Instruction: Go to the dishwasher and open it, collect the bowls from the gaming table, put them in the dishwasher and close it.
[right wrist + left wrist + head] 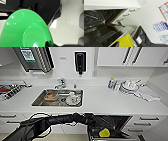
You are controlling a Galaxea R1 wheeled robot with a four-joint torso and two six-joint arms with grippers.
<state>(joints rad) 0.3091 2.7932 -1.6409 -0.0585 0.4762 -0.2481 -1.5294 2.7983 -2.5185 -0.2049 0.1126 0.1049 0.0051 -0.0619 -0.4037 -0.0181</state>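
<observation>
- Dishwasher (110,122) open at 5 o'clock below the table (105,100), door down.
- Green bowl (25,30) close before the right claw; grip cannot tell.
- Yellow bowl (104,133) by the left claw over the open door; grip cannot tell. Risk: an early release drops it onto the door, short of the rack.

Printed sheets (160,26) hang on the wall, but none of their text is legible.

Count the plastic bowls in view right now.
2. The yellow bowl sits at the left arm's end over the open dishwasher; the green bowl is close before the right wrist camera.
</observation>
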